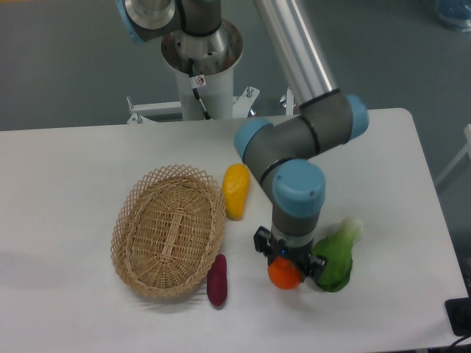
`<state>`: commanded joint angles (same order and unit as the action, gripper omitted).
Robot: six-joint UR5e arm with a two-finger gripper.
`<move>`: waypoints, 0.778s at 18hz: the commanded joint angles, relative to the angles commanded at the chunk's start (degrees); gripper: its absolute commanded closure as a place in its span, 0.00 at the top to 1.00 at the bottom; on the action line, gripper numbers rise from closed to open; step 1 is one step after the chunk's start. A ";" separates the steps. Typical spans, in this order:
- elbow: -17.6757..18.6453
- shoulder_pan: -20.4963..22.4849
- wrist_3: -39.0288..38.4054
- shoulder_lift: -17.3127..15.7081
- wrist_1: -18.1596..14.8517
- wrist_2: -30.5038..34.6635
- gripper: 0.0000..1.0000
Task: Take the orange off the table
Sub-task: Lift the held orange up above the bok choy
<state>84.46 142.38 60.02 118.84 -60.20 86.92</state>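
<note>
The orange (283, 275) is small, round and bright orange, over the front right of the white table (66, 169) in the picture. My gripper (285, 271) points straight down over it, and its black fingers sit on either side of the fruit. The jaws look closed against the orange. I cannot tell whether the orange rests on the table or is just lifted off it. The arm's wrist hides the top of the fruit.
A green leafy vegetable (337, 255) lies right beside the gripper on its right in the picture. A yellow mango-like fruit (235, 190) and a dark purple sweet potato (217, 280) lie to the left in the picture, next to an oval wicker basket (168, 229). The arm's base (200, 55) stands behind the table.
</note>
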 joint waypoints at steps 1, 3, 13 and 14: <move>0.00 0.79 0.97 -0.97 -1.57 0.00 0.38; 0.00 2.19 3.33 -2.38 -4.13 0.00 0.38; -0.09 8.18 16.09 -5.11 -8.35 0.52 0.39; 0.00 8.09 16.18 -5.37 -8.36 0.79 0.39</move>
<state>84.46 150.47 76.20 113.47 -68.55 87.71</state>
